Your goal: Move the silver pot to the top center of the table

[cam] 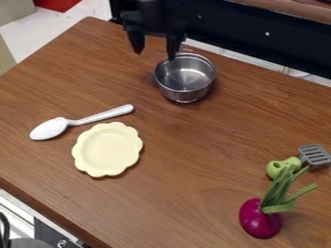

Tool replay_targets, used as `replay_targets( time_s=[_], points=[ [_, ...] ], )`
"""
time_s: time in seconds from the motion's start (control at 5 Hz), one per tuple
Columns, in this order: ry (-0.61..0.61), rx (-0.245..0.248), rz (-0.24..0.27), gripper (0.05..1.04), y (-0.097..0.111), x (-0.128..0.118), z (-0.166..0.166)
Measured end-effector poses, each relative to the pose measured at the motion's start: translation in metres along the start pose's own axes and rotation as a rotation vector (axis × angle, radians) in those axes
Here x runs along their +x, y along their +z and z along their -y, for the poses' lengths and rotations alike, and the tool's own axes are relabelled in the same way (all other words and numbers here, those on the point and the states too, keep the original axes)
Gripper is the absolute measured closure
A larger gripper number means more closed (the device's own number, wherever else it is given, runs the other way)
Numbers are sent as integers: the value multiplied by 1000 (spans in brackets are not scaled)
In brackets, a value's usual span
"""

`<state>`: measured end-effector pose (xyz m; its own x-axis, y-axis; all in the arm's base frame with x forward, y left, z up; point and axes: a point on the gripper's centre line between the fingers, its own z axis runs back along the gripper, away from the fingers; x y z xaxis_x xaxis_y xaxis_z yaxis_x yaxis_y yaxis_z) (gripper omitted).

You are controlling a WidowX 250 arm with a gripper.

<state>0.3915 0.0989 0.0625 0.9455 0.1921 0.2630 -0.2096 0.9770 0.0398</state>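
Note:
The silver pot (pixel 186 90) stands upright near the back edge of the wooden table (pixel 194 145), a little left of the middle of that edge as seen here. Above and just left of it hangs my black gripper (pixel 154 48), its two fingers spread wide apart. In the view, the right fingertip overlaps the pot's back-left rim; whether it touches the rim I cannot tell. The left finger is off to the pot's left, over bare wood. I see nothing held between the fingers.
A white spoon (pixel 94 117) and a pale yellow scalloped plate (pixel 107 149) lie to the left and front. At the lower right are a purple onion (pixel 260 218) with green stalks and a green-handled grey spatula (pixel 315 155). A dark panel (pixel 259 36) borders the table's back.

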Motion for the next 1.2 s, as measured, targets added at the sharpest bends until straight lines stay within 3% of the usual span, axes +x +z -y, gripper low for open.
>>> replay_targets(
  time_s=[0.2, 0.4, 0.8, 1.2],
  points=[
    [4, -23, -6, 85, 12, -2, 3],
    [-51, -45, -57, 85, 18, -21, -3],
    [-203, -56, -80, 85, 24, -68, -7],
    [-287, -59, -59, 85, 24, -101, -18]
  ],
)
